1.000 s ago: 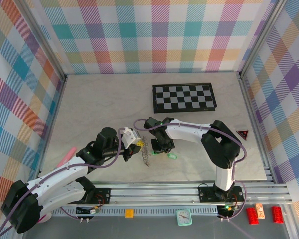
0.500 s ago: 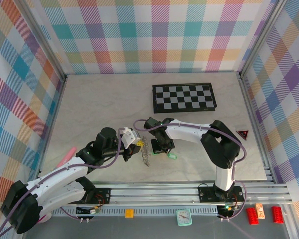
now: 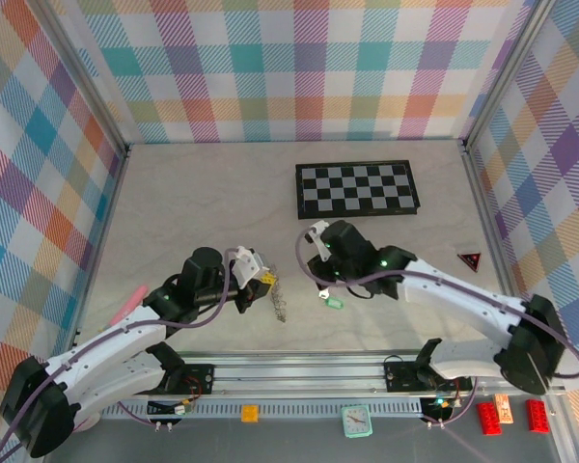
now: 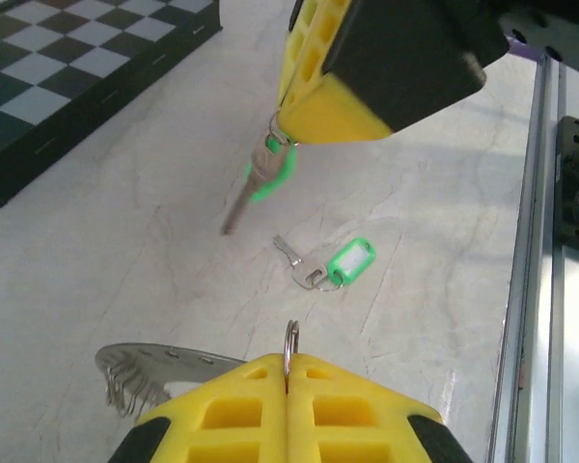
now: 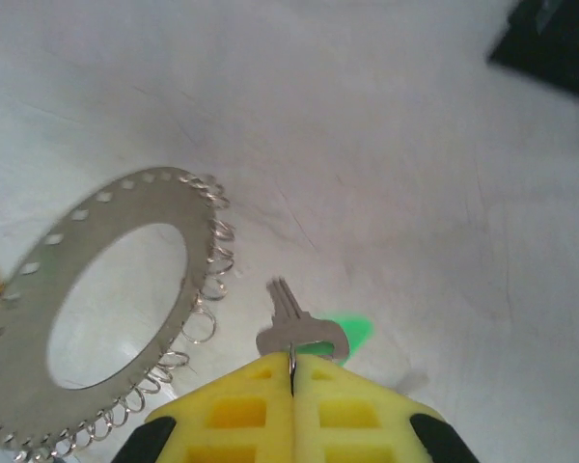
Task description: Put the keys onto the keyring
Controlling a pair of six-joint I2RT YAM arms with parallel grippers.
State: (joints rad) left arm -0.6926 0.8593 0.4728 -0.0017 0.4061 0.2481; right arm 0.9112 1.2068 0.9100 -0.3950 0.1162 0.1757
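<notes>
pinching the keyring [image 3: 281,299] by its beaded edge, the left gripper [image 3: 263,281] is seen with its yellow pads pressed fully together. the flat ring appears to be held clear of the table [image 3: 193,203], with its wide hole and free loops turned toward 3 o'clock, where the other arm works. the right gripper [image 5: 292,371] is likewise clamped tight, on the small wire loop of one key [image 5: 294,333], whose green head and silver blade hang free below the pads. it is judged that the key is gripped by its loop so that the rest is kept clear for threading. in the right wrist view the blade is pointed toward 11 o'clock, at the ring's looped rim, near it but apart. the second key [image 4: 330,264] is found lying flat on the table, at 3 o'clock of the ring in the top view, close by for later. neither key is yet attached.
</notes>
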